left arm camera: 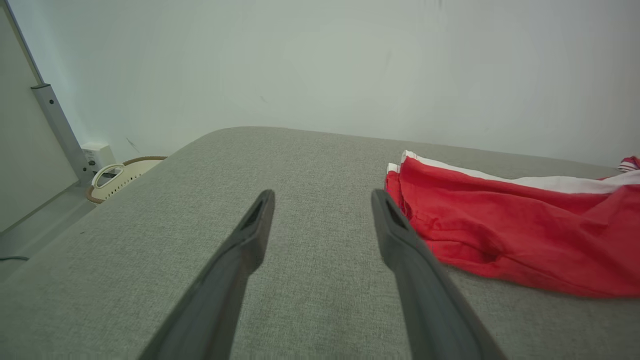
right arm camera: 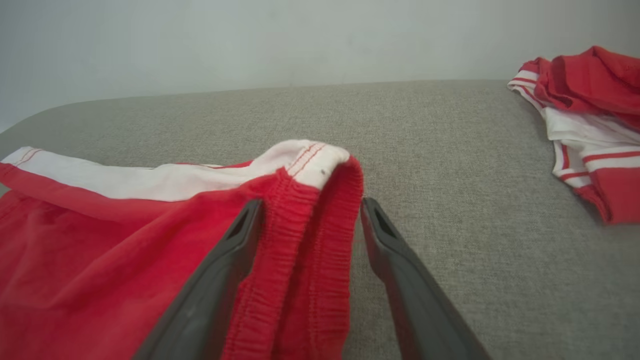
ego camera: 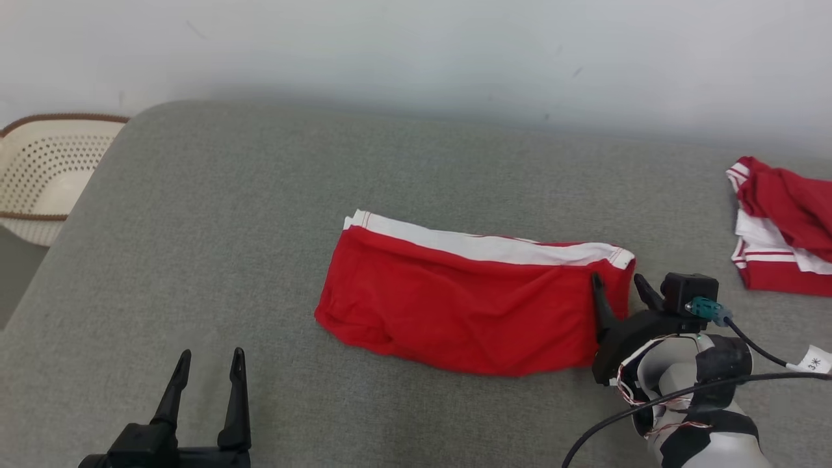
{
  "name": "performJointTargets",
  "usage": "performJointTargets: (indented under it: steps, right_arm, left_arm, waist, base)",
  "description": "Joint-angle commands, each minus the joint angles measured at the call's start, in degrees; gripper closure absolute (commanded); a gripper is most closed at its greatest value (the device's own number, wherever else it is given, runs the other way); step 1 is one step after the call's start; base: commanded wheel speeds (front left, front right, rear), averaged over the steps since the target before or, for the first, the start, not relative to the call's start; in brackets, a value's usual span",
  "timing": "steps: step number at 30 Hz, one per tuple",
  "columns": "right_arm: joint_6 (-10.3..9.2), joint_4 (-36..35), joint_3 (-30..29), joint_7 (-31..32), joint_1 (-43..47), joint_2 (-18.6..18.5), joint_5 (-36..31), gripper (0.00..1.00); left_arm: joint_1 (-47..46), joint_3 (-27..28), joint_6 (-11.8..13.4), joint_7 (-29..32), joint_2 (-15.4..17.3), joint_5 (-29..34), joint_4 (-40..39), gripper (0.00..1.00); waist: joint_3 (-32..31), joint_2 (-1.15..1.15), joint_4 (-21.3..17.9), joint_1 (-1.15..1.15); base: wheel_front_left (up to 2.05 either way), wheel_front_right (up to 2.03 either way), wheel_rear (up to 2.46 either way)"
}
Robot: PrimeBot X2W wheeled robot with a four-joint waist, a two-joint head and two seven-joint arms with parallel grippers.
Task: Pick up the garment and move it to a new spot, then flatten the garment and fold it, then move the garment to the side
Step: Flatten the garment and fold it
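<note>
Another garment [ego camera: 783, 221], a red jersey with red-and-white striped trim, lies crumpled at the far right edge of the grey padded surface [ego camera: 247, 195]; it also appears at the upper right of the right wrist view [right arm camera: 585, 95]. The garment, folded and red with a white band [ego camera: 468, 305], lies in the middle. My right gripper [ego camera: 616, 278] is open at that garment's right end, and its fingers straddle the elastic waistband [right arm camera: 305, 235]. My left gripper [ego camera: 212, 354] is open and empty over bare surface at the lower left, left of the garment [left arm camera: 515, 235].
A cream perforated basket [ego camera: 45, 169] with a brown rim sits beyond the surface's left edge, lower down. A pale wall runs along the back. Cables trail from my right wrist [ego camera: 747, 344]. Bare grey surface lies between the two red garments.
</note>
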Motion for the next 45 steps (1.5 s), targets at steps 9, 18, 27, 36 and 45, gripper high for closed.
performJointTargets:
  steps: [9, 18, 27, 36, 45]
  right_arm:
    - [-0.03, 12.2, -1.5, -0.4, -4.0, 0.9, 2.0, 0.0]
    - [-0.03, 15.8, -1.4, -1.6, -4.7, 0.6, 3.0, 0.0]
    - [0.0, 16.9, 1.4, 0.0, -5.0, 3.4, 7.5, 0.0]
    - [-0.01, 13.3, 8.1, 1.8, -4.6, 2.5, 15.4, 1.0]
    - [-0.05, 9.5, 11.8, 2.7, -3.1, -4.1, 22.2, 1.0]
  left_arm:
    - [-1.1, 0.3, -0.1, -0.2, -0.1, -0.7, 0.6, 0.0]
    - [-0.2, 0.7, 0.2, -0.2, -0.1, -0.5, 0.0, 0.0]
    - [-1.1, 0.6, -0.4, -0.2, -0.2, -0.2, 0.4, 0.0]
    - [-0.7, 1.1, -0.2, -0.2, -0.2, 0.0, 1.2, 0.0]
    - [0.5, 1.3, -0.1, -0.2, -0.2, -0.1, 1.4, 0.0]
  waist:
    - [1.9, 0.0, 2.3, -0.01]
    - [1.6, 0.0, 1.5, -0.01]
    - [2.4, 0.0, 1.2, -0.01]
    - [1.7, 0.0, 1.5, -0.01]
    - [0.6, 0.0, 0.4, -0.01]
  base:
    - [0.0, 0.0, 0.0]
    - [0.0, 0.0, 0.0]
    - [0.0, 0.0, 0.0]
    - [0.0, 0.0, 0.0]
    - [0.0, 0.0, 0.0]
